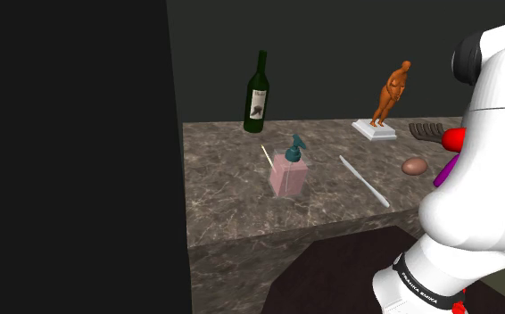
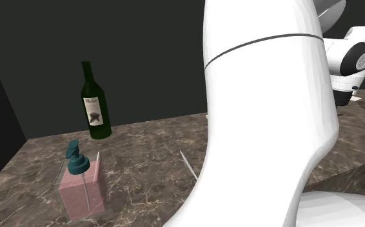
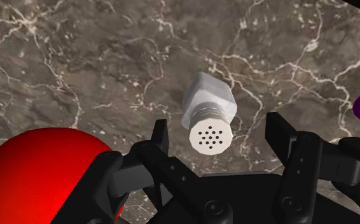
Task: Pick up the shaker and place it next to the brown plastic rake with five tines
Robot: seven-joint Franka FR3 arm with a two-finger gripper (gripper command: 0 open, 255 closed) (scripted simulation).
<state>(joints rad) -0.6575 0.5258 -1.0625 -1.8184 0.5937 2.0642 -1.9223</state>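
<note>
The claw (image 3: 219,126) hangs released, its fingers (image 3: 161,137) wide apart and not touching the white shaker (image 3: 209,109), which stands upright between them on the marble table (image 3: 77,63). It looks light, rigid and smooth, and is likely slippery. Clasp its flat-sided body below the perforated cap.

On the marbled worktop (image 1: 233,178) stands a pink soap dispenser (image 1: 289,174). From it, a dark green wine bottle (image 1: 257,93) is at eleven o'clock, an orange figurine (image 1: 392,92) at two and a thin white rod (image 1: 364,182) at three.
</note>
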